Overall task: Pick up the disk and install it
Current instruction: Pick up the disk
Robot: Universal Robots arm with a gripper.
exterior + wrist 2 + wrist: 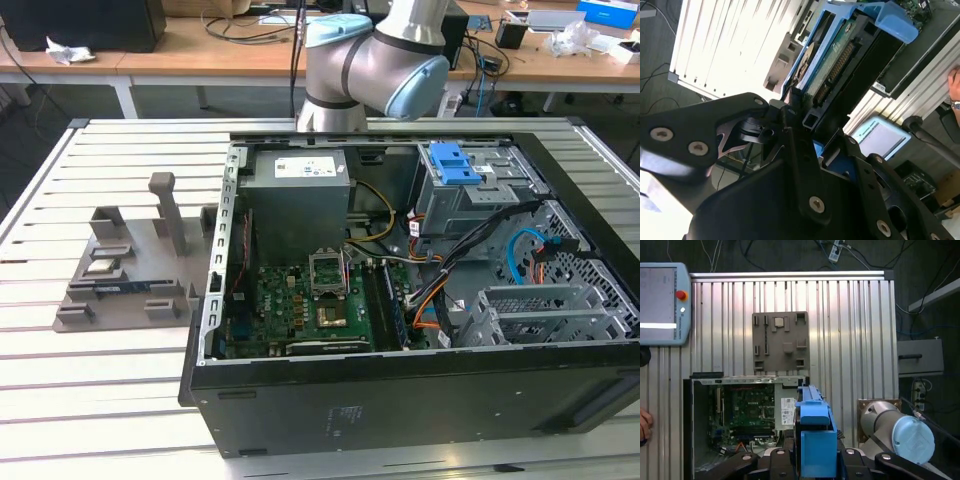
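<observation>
The disk (837,57) is a flat drive in a blue plastic carrier, and in the second wrist view its circuit board and connector row face the camera. My gripper (805,112) is shut on one end of it. In the first wrist view the disk (815,427) appears edge-on, its blue carrier standing up from the gripper (815,460), high above the open computer case (705,390). The exterior view has the arm (375,60) at the back of the table, behind the case (400,400).
Inside the case sit a grey power supply (298,190), the motherboard (300,310) and a grey drive cage with a blue latch (452,162). A grey fixture plate (130,270) lies to the exterior view's left. A teach pendant (662,302) and a person's hand (644,425) are beside the table.
</observation>
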